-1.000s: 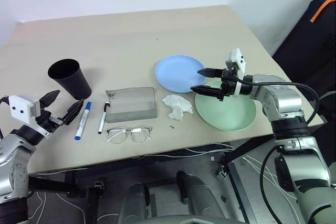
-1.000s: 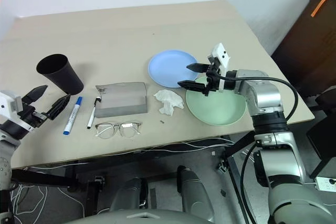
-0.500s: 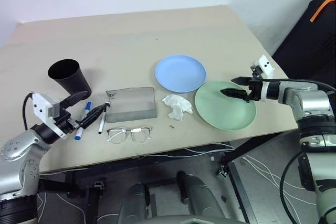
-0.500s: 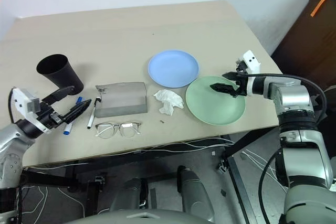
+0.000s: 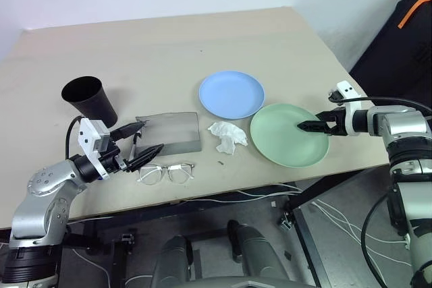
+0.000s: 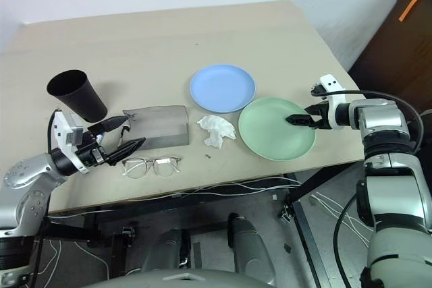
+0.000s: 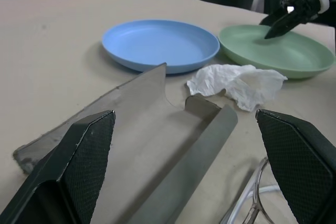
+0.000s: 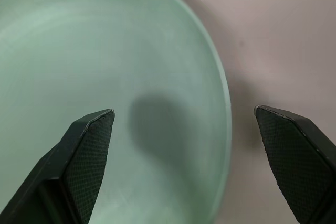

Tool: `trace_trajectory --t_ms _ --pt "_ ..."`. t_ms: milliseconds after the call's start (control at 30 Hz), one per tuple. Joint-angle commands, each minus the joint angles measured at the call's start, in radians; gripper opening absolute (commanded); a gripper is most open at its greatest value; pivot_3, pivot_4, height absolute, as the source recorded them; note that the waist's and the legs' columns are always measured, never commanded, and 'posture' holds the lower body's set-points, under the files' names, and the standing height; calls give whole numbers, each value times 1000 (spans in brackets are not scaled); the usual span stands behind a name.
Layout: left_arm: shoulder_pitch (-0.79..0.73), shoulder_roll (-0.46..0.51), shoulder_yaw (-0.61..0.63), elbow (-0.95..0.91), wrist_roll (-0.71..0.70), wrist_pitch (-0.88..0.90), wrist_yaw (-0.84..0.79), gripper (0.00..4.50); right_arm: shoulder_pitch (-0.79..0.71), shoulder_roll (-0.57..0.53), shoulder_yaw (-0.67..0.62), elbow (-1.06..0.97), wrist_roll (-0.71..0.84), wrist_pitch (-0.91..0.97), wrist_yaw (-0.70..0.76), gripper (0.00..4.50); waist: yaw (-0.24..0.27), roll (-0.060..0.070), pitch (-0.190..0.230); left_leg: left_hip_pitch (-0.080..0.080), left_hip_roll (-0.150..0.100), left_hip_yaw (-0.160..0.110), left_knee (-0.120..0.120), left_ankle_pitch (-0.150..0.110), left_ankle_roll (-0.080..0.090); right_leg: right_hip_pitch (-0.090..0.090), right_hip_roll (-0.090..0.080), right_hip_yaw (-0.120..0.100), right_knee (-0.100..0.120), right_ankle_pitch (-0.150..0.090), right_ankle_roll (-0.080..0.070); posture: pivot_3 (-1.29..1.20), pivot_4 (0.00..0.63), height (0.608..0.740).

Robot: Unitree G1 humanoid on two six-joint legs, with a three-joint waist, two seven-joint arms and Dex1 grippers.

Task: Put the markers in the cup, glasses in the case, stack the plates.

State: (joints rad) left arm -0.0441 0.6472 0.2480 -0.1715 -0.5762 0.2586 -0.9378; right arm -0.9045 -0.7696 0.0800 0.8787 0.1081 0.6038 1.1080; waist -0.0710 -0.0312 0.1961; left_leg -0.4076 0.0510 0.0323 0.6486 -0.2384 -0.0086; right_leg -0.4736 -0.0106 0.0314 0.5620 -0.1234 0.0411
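Note:
My left gripper [image 5: 152, 135] is open and held level just above the table, over the spot where the markers lie, its fingers pointing at the left edge of the grey case [image 5: 172, 133]. A short white piece of one marker [image 5: 136, 139] shows between the fingers; the rest is hidden under the hand. The black cup [image 5: 89, 99] stands upright behind it. The glasses [image 5: 166, 172] lie folded in front of the case. My right gripper [image 8: 182, 112] is open, tilted down over the right rim of the green plate [image 5: 280, 139]. The blue plate [image 5: 231, 94] lies beside that one, touching it.
A crumpled white tissue [image 5: 228, 136] lies between the case and the green plate. The green plate sits close to the table's front right edge [image 5: 351, 160]. The far half of the table [image 5: 169, 38] is bare.
My left gripper has swung right, from beside the cup to over the markers and the case's edge. My right gripper has moved right and down, from between the plates to the green plate's right rim.

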Motion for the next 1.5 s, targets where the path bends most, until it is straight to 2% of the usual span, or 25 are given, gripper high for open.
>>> trace_trajectory --t_ms 33,233,367,500,733,833,933,1067,1200,1400,1500 --pt "-16 5 -4 -19 13 -12 -1 4500 -38 -22 -11 15 -15 -9 10 3247 0 0 0 0 0 0 0 0 0 0 0 0 0 0 0 0 150 733" --pt "-37 -9 -16 28 41 -49 -11 4500 -53 -30 -11 29 -35 -15 22 1191 0 0 0 0 0 0 0 0 0 0 0 0 0 0 0 0 150 733" --pt "-57 -13 -13 60 42 -59 -18 4500 -86 -52 4 56 -64 -15 40 17 0 0 0 1 0 0 0 0 0 0 0 1 1 0 0 0 150 733" --pt "-69 -13 -18 89 49 -69 -34 4500 -111 -77 7 56 -67 -10 93 17 4 0 0 1 0 0 1 0 0 1 0 1 1 0 0 0 150 733" --pt "-82 -22 -28 121 60 -83 -48 4500 -152 -104 -16 -28 -1 89 273 17 0 0 0 0 -1 1 1 0 0 0 -1 1 1 0 0 0 150 733" --pt "-86 -24 -30 109 61 -72 -41 4500 -211 -79 -49 -8 25 123 262 17 -2 1 1 1 -1 2 1 0 0 -1 0 3 3 0 0 0 150 733" --pt "-90 -21 -29 92 59 -59 -29 4500 -286 -26 -75 62 27 108 167 17 -3 2 1 2 -1 2 1 0 0 -1 1 4 4 0 0 0 150 733" --pt "-94 -20 -27 65 55 -40 -11 4500 -404 75 -140 230 23 70 -89 17 -8 1 1 3 -1 2 1 0 0 -1 1 4 4 0 0 0 150 733" --pt "-98 -23 -20 54 50 -32 2 4500 -479 168 -216 336 55 18 -267 17 -6 1 1 1 -1 2 0 0 0 -2 1 5 4 0 0 0 150 733" --pt "-93 -18 -17 49 55 -32 7 4500 -506 293 -297 418 63 -116 -530 17 -1 1 1 0 -1 6 0 0 0 -3 1 9 3 0 1 0 150 733" --pt "-77 -17 -11 33 53 -30 13 4500 -504 346 -314 438 55 -137 -597 17 -2 1 1 0 -1 7 0 0 0 -3 1 10 3 0 1 0 150 733"
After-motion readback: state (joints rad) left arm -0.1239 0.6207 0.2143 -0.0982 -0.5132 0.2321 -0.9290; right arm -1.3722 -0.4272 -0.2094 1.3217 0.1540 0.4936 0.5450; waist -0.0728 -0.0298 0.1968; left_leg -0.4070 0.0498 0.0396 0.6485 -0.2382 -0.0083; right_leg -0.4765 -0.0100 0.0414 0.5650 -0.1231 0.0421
